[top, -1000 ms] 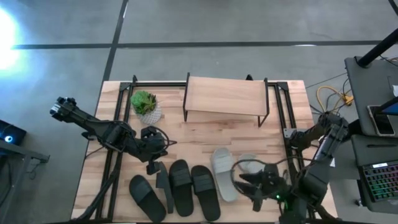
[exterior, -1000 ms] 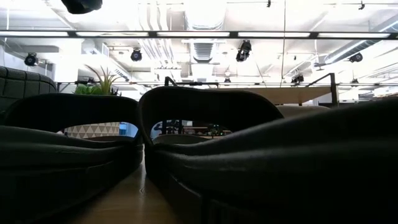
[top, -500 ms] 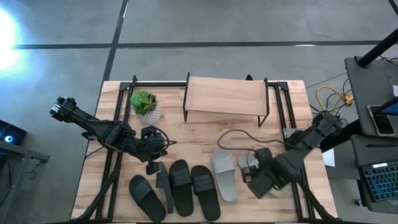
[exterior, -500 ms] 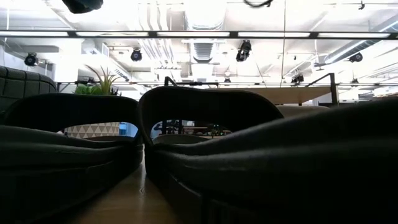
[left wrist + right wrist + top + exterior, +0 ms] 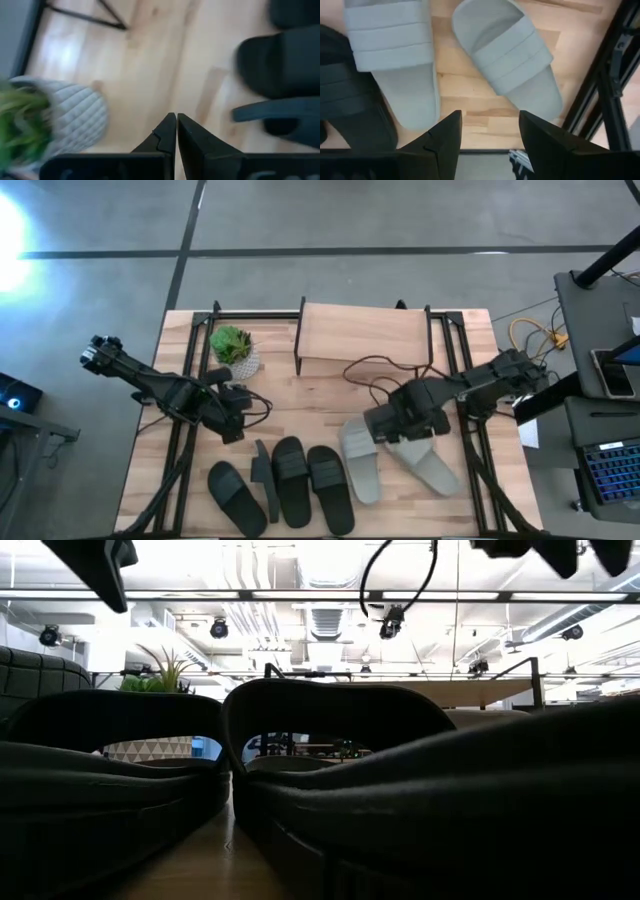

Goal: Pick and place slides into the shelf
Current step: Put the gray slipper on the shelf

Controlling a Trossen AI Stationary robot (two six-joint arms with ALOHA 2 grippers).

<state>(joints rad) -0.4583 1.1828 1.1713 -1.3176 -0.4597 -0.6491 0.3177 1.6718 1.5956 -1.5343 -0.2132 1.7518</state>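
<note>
Two light grey slides lie sole-down on the table, one (image 5: 360, 462) (image 5: 395, 60) beside the other (image 5: 428, 468) (image 5: 506, 50). To their left, three black slides (image 5: 290, 482) lie flat and another (image 5: 263, 480) stands on its edge. The shelf (image 5: 365, 335) stands at the far edge. My right gripper (image 5: 380, 430) (image 5: 487, 132) hovers open above the grey pair, touching neither. My left gripper (image 5: 230, 428) (image 5: 176, 131) is shut, in the air between the plant pot and the black slides.
A small potted plant (image 5: 235, 350) (image 5: 70, 120) stands left of the shelf, close to my left gripper. Black frame rails (image 5: 455, 370) run along both table sides. Bare wood lies in front of the shelf (image 5: 320, 395). Cables (image 5: 375, 370) loop over my right arm.
My right arm has swung out from the near right corner toward the table's middle and far side, and its gripper now hangs over the grey slides. My left gripper has drawn back slightly toward the left. The slides have stayed in place.
</note>
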